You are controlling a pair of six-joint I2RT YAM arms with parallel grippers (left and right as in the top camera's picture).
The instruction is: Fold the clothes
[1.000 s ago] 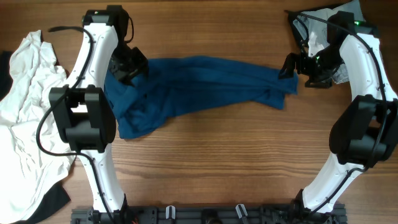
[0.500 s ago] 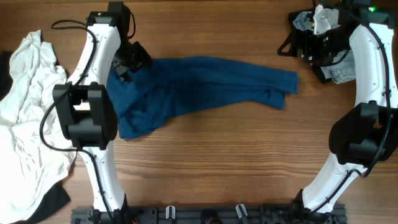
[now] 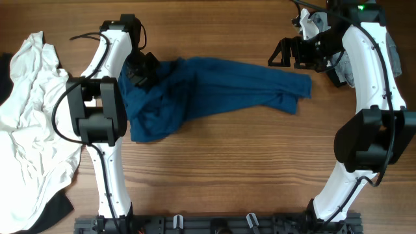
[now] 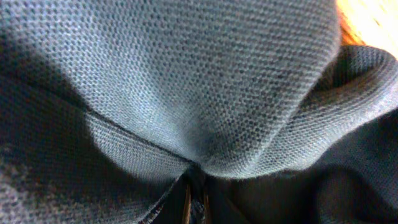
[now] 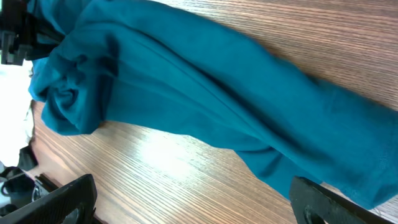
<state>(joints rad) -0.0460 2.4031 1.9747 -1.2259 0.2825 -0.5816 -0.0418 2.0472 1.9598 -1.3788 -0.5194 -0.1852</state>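
Far left I've got a white clothes pile. My left gripper, upper left, is clamped on the blue shirt, which stretches across upper centre. My right gripper, upper right, has its fingers wide apart near the shirt's other end.

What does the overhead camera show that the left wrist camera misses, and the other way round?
Only the overhead view shows both arms, the white garment at the table's left, and the right gripper open, off the blue garment. Only the left wrist view shows the knit weave up close, with folds drawn to a pinch at the bottom edge. Both show the blue garment, bunched where the left gripper holds it.
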